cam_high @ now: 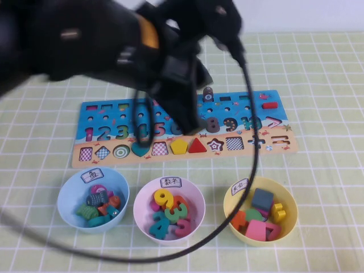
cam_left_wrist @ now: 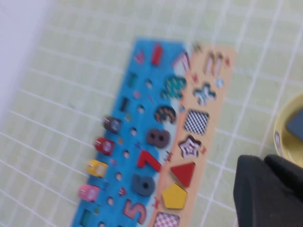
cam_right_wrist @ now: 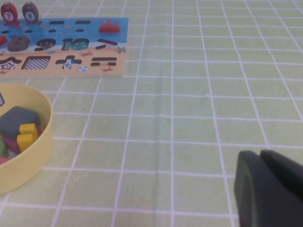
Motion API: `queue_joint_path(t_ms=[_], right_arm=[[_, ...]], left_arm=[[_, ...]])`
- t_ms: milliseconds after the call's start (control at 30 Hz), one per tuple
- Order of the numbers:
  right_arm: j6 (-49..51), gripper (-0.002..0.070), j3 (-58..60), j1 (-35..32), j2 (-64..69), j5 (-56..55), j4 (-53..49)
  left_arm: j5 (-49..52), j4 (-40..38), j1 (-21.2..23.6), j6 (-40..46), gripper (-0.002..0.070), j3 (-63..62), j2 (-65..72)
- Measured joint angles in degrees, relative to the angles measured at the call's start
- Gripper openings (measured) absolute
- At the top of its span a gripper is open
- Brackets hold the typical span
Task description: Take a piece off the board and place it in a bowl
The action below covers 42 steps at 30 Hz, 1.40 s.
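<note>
The pink square piece (cam_high: 256,230) lies in the pale yellow bowl (cam_high: 287,206) at the front right, among other blocks. The board (cam_high: 108,154) lies across the middle of the table; its pink-checked slot (cam_high: 160,149) beside the yellow pentagon (cam_high: 179,147) is empty. My left gripper (cam_high: 187,116) hangs blurred above the board's middle, shut and empty; it also shows in the left wrist view (cam_left_wrist: 265,189), with the board (cam_left_wrist: 156,132) and the bowl's rim (cam_left_wrist: 280,135). My right gripper (cam_right_wrist: 267,187) is shut and empty, low over the mat to the right of the bowl (cam_right_wrist: 33,156).
A light blue bowl (cam_high: 67,193) and a pink bowl (cam_high: 196,199), both holding pieces, stand left of the yellow one. The left arm's black cable (cam_high: 250,165) loops over the board and in front of the bowls. Green checked mat lies to the right (cam_right_wrist: 203,104).
</note>
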Motion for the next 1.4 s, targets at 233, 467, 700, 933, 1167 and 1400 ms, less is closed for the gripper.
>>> queue_joint_path(t_ms=[233, 467, 700, 933, 1167, 1400], right_arm=[[0.0, -0.0017, 0.0, 0.0, 0.0, 0.0, 0.0], [0.0, -0.0017, 0.0, 0.0, 0.0, 0.0, 0.0], [0.0, -0.0017, 0.0, 0.0, 0.0, 0.0, 0.0], [0.0, -0.0017, 0.0, 0.0, 0.0, 0.0, 0.0], [0.0, -0.0017, 0.0, 0.0, 0.0, 0.0, 0.0], [0.0, -0.0017, 0.0, 0.0, 0.0, 0.0, 0.1]], left_arm=[[-2.3, 0.2, 0.0, -2.3, -0.0002, 12.4, -15.3], [-4.3, 0.3, 0.0, -6.5, -0.0002, 24.9, -27.6], [-4.2, 0.5, 0.0, -9.0, -0.0002, 30.5, -34.8], [1.5, 1.9, 0.0, -9.5, -0.0002, 32.1, -34.9], [2.6, 5.6, 0.0, -9.7, -0.0002, 32.1, -34.9], [1.9, 5.8, 0.0, -12.0, -0.0003, 32.3, -34.1]])
